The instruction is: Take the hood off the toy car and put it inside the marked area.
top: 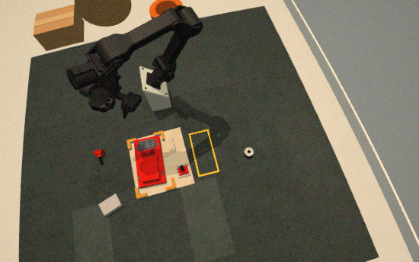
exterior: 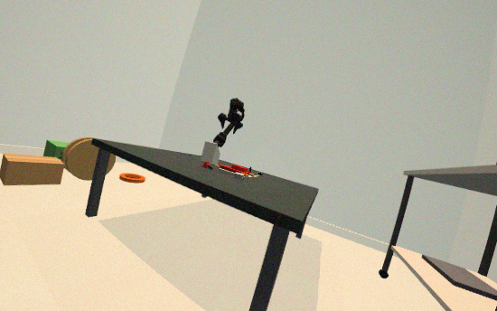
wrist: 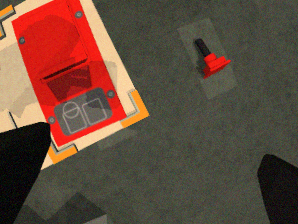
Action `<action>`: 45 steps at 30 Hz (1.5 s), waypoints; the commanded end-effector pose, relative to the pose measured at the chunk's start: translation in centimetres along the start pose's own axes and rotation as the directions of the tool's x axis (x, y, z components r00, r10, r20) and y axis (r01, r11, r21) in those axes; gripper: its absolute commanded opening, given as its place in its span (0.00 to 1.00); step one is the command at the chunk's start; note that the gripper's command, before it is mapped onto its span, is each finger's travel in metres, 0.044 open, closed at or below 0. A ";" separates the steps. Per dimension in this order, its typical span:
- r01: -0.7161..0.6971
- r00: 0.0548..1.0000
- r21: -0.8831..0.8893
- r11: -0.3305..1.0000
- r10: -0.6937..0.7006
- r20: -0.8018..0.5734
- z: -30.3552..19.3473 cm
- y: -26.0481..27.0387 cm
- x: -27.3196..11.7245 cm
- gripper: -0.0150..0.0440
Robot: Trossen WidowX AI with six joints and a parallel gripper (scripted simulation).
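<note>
The red toy car (top: pixel 161 152) (wrist: pixel 30 75) lies on a beige board (top: pixel 180 138) (wrist: pixel 106 47). Its hood (top: pixel 149 171) (wrist: pixel 52 40) appears as the raised red panel at the end away from the grey cockpit, and is on the car. The marked area, a yellow outline (top: pixel 213 151), lies right of the board in the top view; no object is inside it, only arm shadow. My gripper (top: pixel 114 110) (exterior: pixel 229 128) (wrist: pixel 160 151) is open and empty, high above the table, on the cockpit side of the car. The car is small in the exterior view, and its hood is hard to make out there.
A red-and-black piece (top: pixel 98 153) (exterior: pixel 206 164) (wrist: pixel 215 65) stands out left of the board. A small red part with a black knob (top: pixel 183 170) sits on the board. A white block (top: pixel 110 204), a white ring (top: pixel 245 154) and the arm's pale base (top: pixel 160 102) are on the table.
</note>
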State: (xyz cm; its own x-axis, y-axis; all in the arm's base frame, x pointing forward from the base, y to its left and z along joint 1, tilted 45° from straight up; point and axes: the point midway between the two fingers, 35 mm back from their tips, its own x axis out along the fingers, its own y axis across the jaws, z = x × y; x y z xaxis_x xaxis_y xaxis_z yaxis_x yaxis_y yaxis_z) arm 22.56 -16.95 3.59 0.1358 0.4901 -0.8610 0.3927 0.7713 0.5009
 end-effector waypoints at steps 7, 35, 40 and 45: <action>-0.129 0.984 -0.289 0.949 0.087 -0.156 4.4 6.6 8.4 1.00; -0.278 0.936 -0.464 0.841 0.128 -0.328 4.2 12.9 18.0 1.00; -0.278 0.936 -0.464 0.841 0.128 -0.327 4.1 13.0 18.4 1.00; -0.278 0.936 -0.464 0.841 0.128 -0.327 4.0 13.1 18.7 1.00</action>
State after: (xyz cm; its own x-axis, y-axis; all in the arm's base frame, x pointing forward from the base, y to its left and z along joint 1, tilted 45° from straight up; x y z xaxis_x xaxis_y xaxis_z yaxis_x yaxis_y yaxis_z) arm 33.97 0.24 -6.08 -0.1151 0.6882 -0.7163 -0.1315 0.7042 0.6977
